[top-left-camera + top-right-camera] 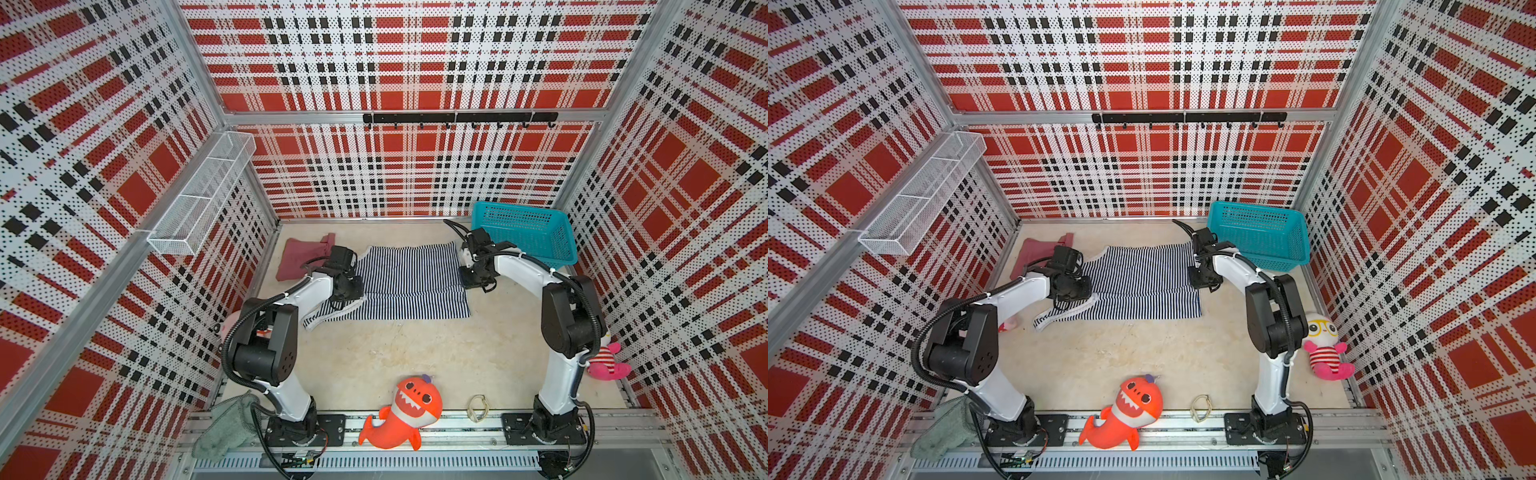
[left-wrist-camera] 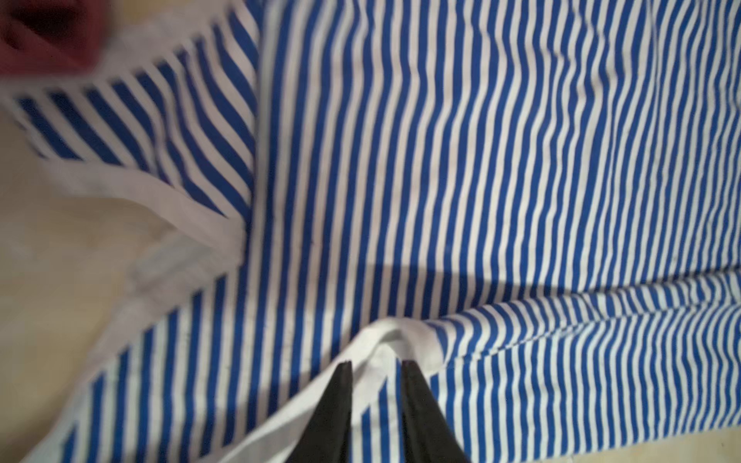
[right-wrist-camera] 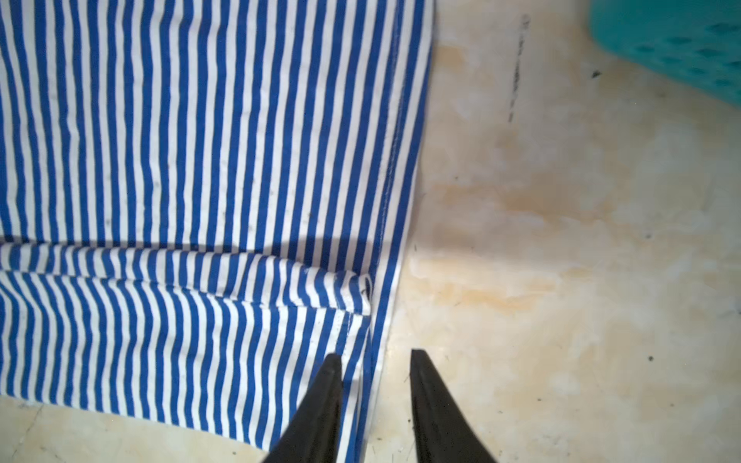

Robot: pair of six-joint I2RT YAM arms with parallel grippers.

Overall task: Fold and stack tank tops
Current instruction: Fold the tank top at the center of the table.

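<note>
Roughly midway, I'd say: striped top [image 1: 415, 282] flat, ends under left fingers [image 2: 337, 409] and right fingers [image 3: 324, 409], one lengthwise fold in. Both pairs narrowly parted, gripping nothing. Maroon top [image 1: 299, 257] bundled past left fingers; no stack yet.

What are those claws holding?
Nothing, it seems: left gripper and right gripper stand open at the striped tank top, by its trim and hem.

Top views high, downward — wrist views close (both over striped tank top [image 2: 441, 160])
</note>
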